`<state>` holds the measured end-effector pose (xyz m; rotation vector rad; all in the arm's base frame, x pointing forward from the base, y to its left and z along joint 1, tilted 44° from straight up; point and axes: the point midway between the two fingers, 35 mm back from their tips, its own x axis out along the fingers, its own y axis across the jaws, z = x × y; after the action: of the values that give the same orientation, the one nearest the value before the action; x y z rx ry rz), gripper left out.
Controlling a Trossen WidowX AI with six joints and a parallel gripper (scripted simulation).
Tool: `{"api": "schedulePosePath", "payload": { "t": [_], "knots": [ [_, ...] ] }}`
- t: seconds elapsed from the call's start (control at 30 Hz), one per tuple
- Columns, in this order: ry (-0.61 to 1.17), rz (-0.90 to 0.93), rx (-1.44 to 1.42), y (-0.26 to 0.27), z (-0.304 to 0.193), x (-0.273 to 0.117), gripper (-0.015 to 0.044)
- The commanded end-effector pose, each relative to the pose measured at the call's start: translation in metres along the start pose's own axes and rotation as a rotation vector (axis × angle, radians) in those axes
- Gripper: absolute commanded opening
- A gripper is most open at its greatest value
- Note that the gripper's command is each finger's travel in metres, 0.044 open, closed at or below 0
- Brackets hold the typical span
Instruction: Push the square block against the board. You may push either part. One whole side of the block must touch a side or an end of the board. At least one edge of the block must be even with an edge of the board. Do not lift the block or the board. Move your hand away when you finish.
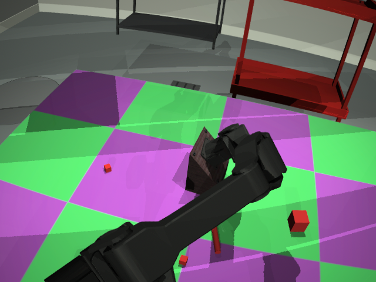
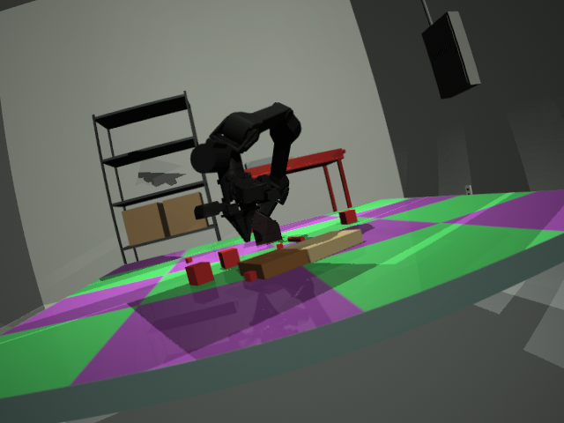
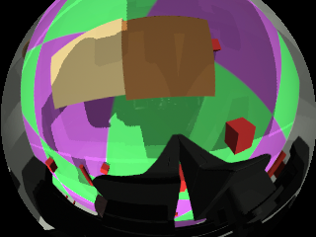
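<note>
The brown, square-looking block (image 2: pixel 278 263) (image 3: pixel 170 59) lies flat against the pale tan board (image 2: pixel 337 244) (image 3: pixel 89 69). They meet side to end with no gap that I can see. Their long edges look nearly even in the wrist view, with a slight step at the seam. My gripper (image 2: pixel 247 240) (image 3: pixel 177 138) is shut and empty. In the exterior view its tips point down behind and left of the block. In the wrist view they are off the block's near side, with table between. The top view does not show the block, the board or the fingertips.
The dark wooden arm base (image 1: pixel 197 174) (image 2: pixel 267 231) stands behind the parts. A small red cube (image 2: pixel 250 276) (image 3: pixel 216 44) sits close by the block's outer end. A larger red cube (image 2: pixel 228 257) is left of the block. A red stick (image 1: pixel 216 241) (image 2: pixel 296 238) lies behind the board.
</note>
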<state>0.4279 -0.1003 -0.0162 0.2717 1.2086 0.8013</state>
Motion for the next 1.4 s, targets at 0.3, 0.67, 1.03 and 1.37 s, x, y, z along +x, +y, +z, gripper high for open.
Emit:
{"api": "schedulePosePath", "payload": {
  "t": [0.3,0.67,1.03,1.37],
  "knots": [
    [-0.008,0.001,0.003,0.001,0.005,0.053,0.0],
    [-0.009,0.001,0.003,0.0,0.016,0.053,0.0],
    [-0.009,0.001,0.003,0.0,0.028,0.053,0.0],
    [-0.009,0.001,0.003,0.0,0.03,0.053,0.0]
  ]
}}
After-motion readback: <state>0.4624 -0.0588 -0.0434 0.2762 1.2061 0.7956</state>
